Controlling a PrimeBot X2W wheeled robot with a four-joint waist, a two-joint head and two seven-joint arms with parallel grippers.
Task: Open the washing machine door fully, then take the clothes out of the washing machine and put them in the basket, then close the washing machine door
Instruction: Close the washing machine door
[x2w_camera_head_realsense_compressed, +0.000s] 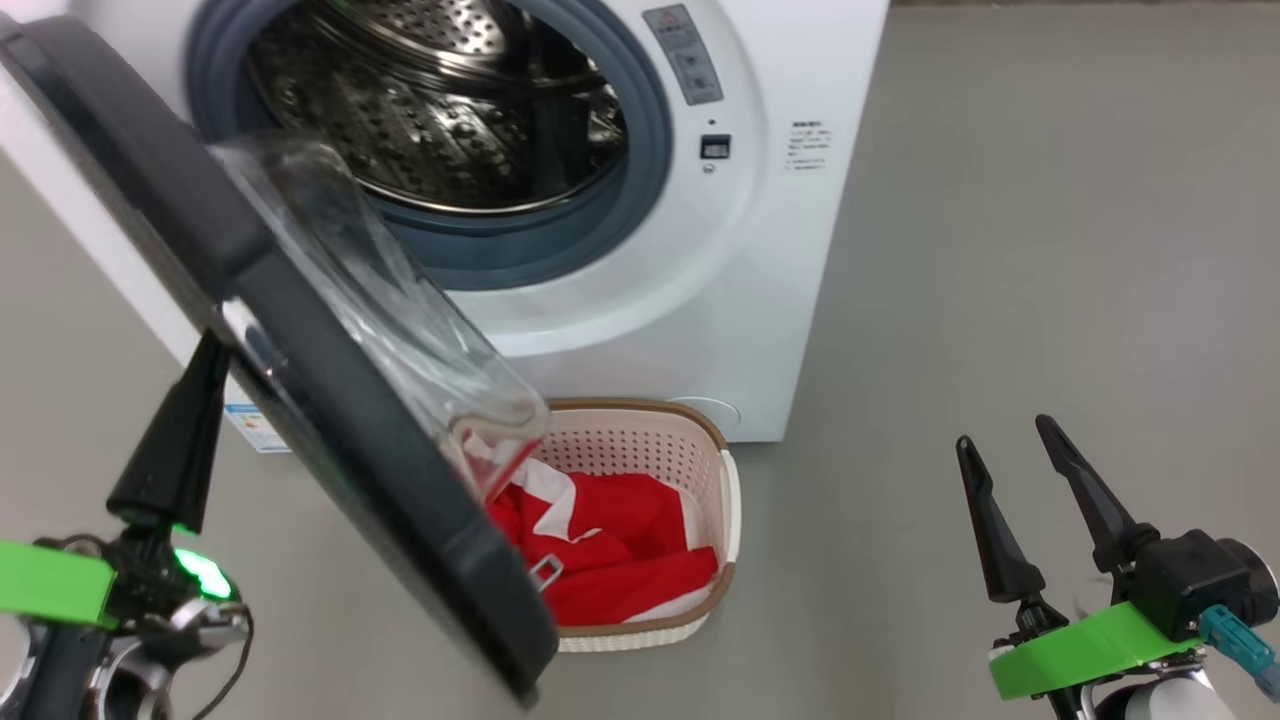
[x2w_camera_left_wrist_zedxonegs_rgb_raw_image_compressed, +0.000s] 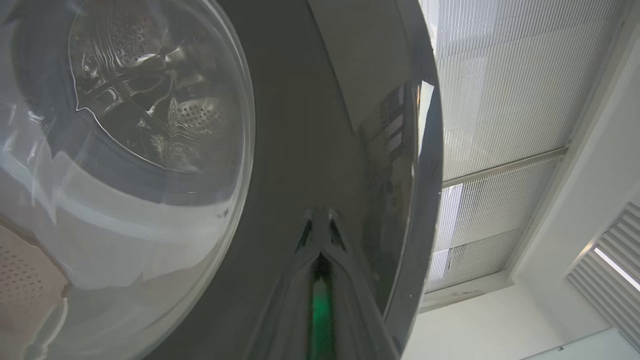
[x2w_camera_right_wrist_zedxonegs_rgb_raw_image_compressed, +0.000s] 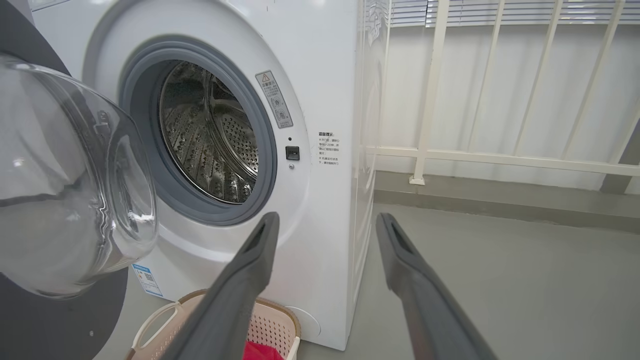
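The big round washing machine door (x2w_camera_head_realsense_compressed: 330, 400), with its wide glossy black rim and bulging clear glass bowl (x2w_camera_head_realsense_compressed: 400, 300), stood part-way swung out from the large white front-loading washing machine (x2w_camera_head_realsense_compressed: 700, 300). The perforated steel drum (x2w_camera_head_realsense_compressed: 440, 100) looked empty. The bright red clothes with white trim (x2w_camera_head_realsense_compressed: 620, 560) lay in the small cream perforated plastic basket with the brown rim (x2w_camera_head_realsense_compressed: 730, 500), on the floor just before the washer and partly under the door's lower edge. By that, the step in hand was most likely closing the door. The left gripper (x2w_camera_head_realsense_compressed: 195, 400) had its two dark fingers pressed together with nothing between them. In the left wrist view its tips (x2w_camera_left_wrist_zedxonegs_rgb_raw_image_compressed: 319, 220) sat on or just at the black rim, beside the glass. The right gripper (x2w_camera_head_realsense_compressed: 1005, 435) hung well apart to the right, fingers spread wide and empty, aimed toward the washer's front (x2w_camera_right_wrist_zedxonegs_rgb_raw_image_compressed: 327, 220). To do this well, the push should probably stay on the rim and not the glass, and follow the door's arc so the tips do not skate on the gloss. It should be steady until the latch catches, with the right arm kept out of the opening and no fabric near the grey gasket (x2w_camera_right_wrist_zedxonegs_rgb_raw_image_compressed: 260, 165).
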